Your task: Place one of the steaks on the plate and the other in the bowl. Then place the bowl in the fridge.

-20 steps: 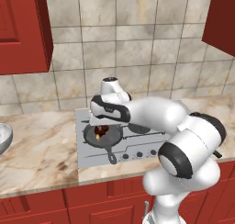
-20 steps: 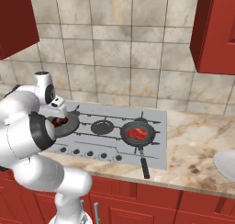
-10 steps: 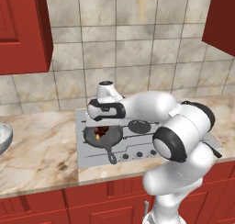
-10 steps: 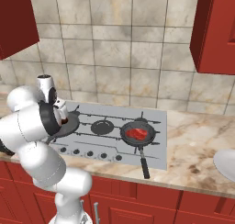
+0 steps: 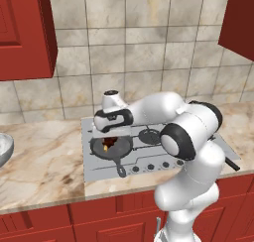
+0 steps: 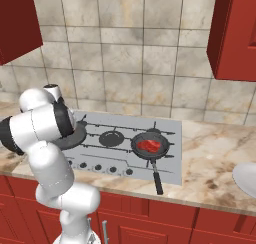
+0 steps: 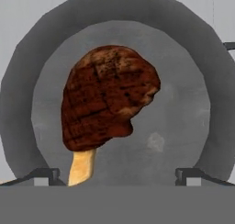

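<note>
A browned steak (image 7: 108, 97) with a pale bone end lies in the left black skillet (image 5: 111, 148) on the stove. My gripper (image 7: 118, 176) hangs directly above it, open, one fingertip on each side of the pan's near rim and nothing between them. In the left base view the gripper (image 5: 110, 135) sits just over this pan's steak (image 5: 110, 143). A second, red steak (image 6: 150, 145) rests in the right skillet (image 6: 151, 147). The grey bowl (image 5: 4, 149) stands on the counter at the far left. A pale plate (image 6: 247, 178) shows at the far right. The fridge is out of view.
The steel stovetop (image 6: 165, 130) has a middle burner (image 6: 111, 138) and front knobs (image 6: 105, 169). The right skillet's long handle (image 6: 157, 180) points toward the counter's front edge. Red wall cabinets (image 5: 25, 32) hang above on both sides; a tiled wall stands behind.
The hand has sunk a little, closer to the left skillet, and the arm's elbow has swung round. The jaws stayed open. Both steaks lie where they were.
</note>
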Robot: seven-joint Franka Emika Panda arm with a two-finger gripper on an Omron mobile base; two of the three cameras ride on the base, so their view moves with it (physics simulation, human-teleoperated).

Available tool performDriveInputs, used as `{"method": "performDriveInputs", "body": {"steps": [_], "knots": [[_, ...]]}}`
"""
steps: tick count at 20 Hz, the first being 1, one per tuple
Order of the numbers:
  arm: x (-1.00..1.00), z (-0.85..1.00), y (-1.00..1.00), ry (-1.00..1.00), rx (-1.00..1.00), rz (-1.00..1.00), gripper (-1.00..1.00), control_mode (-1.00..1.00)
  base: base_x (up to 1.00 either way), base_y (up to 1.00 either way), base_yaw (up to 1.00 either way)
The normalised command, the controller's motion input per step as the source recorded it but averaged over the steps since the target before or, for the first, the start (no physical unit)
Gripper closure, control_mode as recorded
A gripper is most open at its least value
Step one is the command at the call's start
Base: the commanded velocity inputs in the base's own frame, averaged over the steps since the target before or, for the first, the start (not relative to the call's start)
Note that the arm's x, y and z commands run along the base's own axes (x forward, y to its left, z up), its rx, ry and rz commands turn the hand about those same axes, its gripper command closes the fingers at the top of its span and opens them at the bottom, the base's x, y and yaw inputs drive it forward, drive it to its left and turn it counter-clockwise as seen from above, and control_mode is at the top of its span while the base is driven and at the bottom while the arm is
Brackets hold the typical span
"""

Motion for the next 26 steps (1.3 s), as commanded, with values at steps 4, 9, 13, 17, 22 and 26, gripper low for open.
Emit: {"method": "performDriveInputs", "body": {"steps": [4,9,13,17,22,26], "knots": [[0.29,-0.26,0.17,0.00,-0.02,-0.01,-1.00,-1.00,0.00,0.00,0.00],[0.29,-0.22,0.14,0.00,0.00,0.00,-1.00,-1.00,0.00,0.00,0.00],[0.29,-0.21,0.03,0.00,0.00,0.00,-1.00,-1.00,0.00,0.00,0.00],[0.12,-0.37,0.00,0.00,-0.03,-0.01,-1.00,-1.00,0.00,0.00,0.00],[0.00,-0.50,0.00,0.02,-0.05,-0.03,1.00,-1.00,0.00,0.00,0.00],[-0.13,-0.04,-0.02,-0.08,0.00,-0.07,1.00,-1.00,0.00,0.00,0.00]]}}
